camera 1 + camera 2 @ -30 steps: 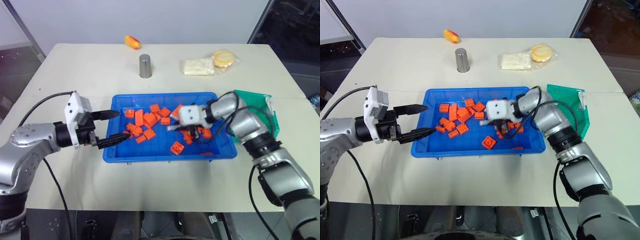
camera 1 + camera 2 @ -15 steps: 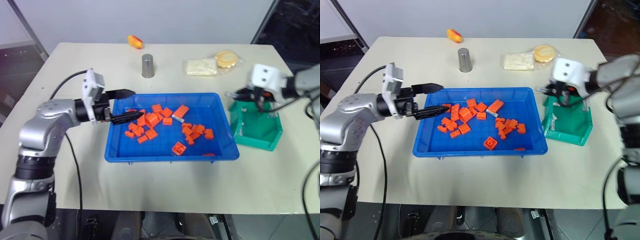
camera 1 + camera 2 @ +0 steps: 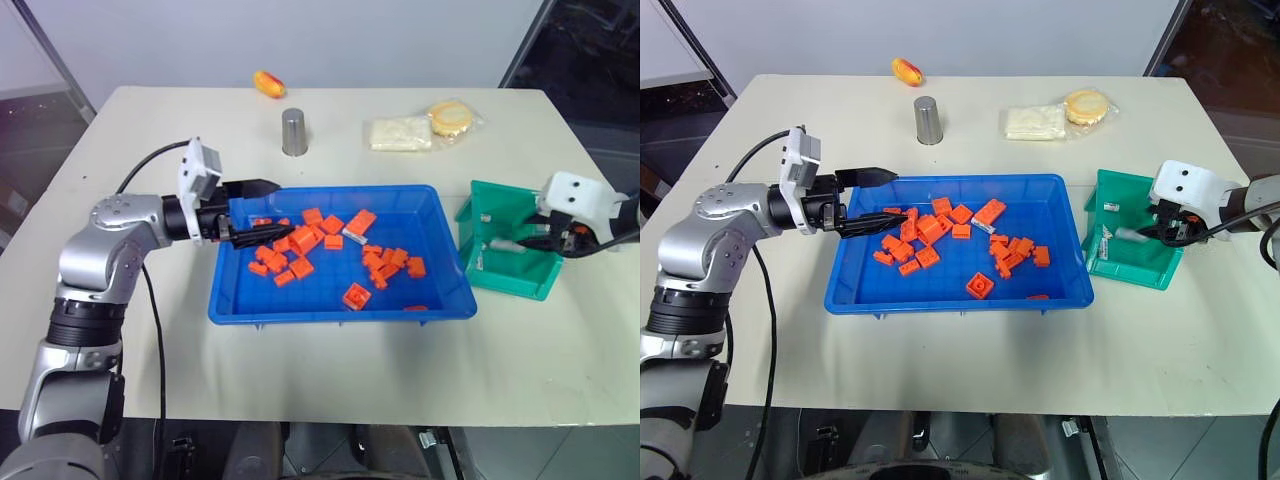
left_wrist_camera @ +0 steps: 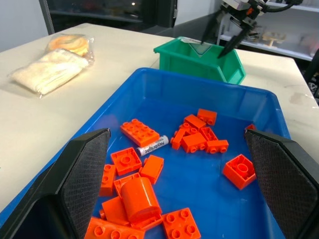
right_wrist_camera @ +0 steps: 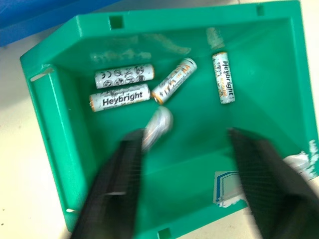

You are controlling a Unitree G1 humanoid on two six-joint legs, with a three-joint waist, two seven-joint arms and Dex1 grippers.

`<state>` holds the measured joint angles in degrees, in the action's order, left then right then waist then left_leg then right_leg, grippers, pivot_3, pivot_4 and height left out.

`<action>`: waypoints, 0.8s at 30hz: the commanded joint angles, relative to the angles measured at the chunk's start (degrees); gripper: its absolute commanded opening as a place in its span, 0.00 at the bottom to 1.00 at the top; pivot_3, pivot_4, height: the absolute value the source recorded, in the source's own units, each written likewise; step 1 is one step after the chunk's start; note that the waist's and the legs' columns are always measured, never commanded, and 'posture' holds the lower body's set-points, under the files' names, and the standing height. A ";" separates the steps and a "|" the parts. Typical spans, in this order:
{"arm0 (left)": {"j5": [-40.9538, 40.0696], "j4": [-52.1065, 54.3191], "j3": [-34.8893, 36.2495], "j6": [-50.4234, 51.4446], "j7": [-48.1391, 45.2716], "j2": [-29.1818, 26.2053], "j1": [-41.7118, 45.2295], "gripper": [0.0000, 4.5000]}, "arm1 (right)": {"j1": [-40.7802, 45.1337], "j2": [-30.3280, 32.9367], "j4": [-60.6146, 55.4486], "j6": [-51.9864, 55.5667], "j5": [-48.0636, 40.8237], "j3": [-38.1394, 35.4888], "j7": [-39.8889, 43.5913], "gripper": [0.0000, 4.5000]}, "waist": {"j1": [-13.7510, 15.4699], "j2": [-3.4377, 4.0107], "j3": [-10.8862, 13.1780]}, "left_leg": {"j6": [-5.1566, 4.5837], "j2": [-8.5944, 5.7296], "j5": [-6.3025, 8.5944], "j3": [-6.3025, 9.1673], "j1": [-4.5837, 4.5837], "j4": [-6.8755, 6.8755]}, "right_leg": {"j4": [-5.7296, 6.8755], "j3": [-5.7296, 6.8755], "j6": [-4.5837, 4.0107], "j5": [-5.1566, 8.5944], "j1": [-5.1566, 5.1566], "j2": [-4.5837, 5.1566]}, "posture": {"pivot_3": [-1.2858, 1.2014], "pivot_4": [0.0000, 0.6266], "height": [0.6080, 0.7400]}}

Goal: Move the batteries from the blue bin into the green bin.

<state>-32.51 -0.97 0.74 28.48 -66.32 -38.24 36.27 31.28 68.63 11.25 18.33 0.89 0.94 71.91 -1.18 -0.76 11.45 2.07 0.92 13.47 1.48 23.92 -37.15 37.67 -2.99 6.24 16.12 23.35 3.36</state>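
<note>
The blue bin (image 3: pixel 340 312) sits mid-table, holding orange blocks and one battery (image 4: pixel 152 145) lying near its middle. To its right stands the green bin (image 3: pixel 1135 270); several batteries (image 5: pixel 119 97) lie inside on its floor. My right gripper (image 5: pixel 184 139) hovers over the green bin, open. A blurred battery (image 5: pixel 157 127) shows loose just past the fingertips, beside one finger and touching neither. My left gripper (image 3: pixel 898 198) is open and level over the blue bin's left rim, with nothing between its fingers. It points across the blocks.
Orange blocks (image 3: pixel 300 240) are scattered across the blue bin. A steel cup (image 3: pixel 292 132) stands behind it, with an orange-yellow item (image 3: pixel 265 83) further back. Wrapped food packs (image 3: pixel 400 133) lie at the back right. Bare tabletop runs along the front edge.
My right gripper swung from inside the blue bin to above the green bin and opened, letting a battery go. My left gripper moved in over the blue bin's left rim.
</note>
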 commanded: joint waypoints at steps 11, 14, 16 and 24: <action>-0.86 6.81 5.09 1.41 4.93 -2.58 -3.86 1.00 | 17.64 -21.61 -9.85 27.98 -12.24 -2.31 -13.78 0.98 | -1.28 -0.02 0.00 | 0.01 0.07 -0.01 0.15 -0.03 0.02 | 0.17 0.01 -0.02 0.01 0.04 -0.13 | 0.52 0.24 1.00; -1.69 9.40 6.09 2.53 6.68 -2.56 -5.41 1.00 | 16.11 -25.91 -11.15 25.69 -9.89 2.38 -16.75 0.98 | -0.84 -0.02 0.00 | 0.01 0.02 -0.01 0.17 0.02 0.01 | 0.20 0.02 -0.02 0.01 0.05 -0.07 | 0.52 0.24 1.00; -2.09 10.59 6.51 3.14 7.50 -2.57 -6.12 1.00 | 15.43 -27.14 -10.84 22.65 -8.97 4.37 -17.26 0.98 | -0.41 -0.02 0.00 | 0.02 -0.04 -0.01 0.17 0.10 -0.02 | 0.19 0.03 -0.02 0.01 0.07 0.00 | 0.52 0.24 1.00; -4.09 15.82 9.05 5.75 10.76 -3.13 -10.27 1.00 | 17.18 -23.52 4.84 -24.43 11.68 22.33 -15.98 0.98 | -0.01 -0.03 0.00 | 0.02 -0.09 -0.01 0.08 0.12 -0.07 | 0.13 0.03 0.00 0.00 0.10 0.07 | 0.52 0.24 1.00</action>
<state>-35.64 12.67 7.86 34.14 -56.10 -40.58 25.99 46.42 44.27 14.30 0.67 9.97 22.63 55.81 -1.19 -0.79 11.45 2.09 0.84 13.46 1.57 24.04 -37.21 37.81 -2.96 6.24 16.13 23.45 3.43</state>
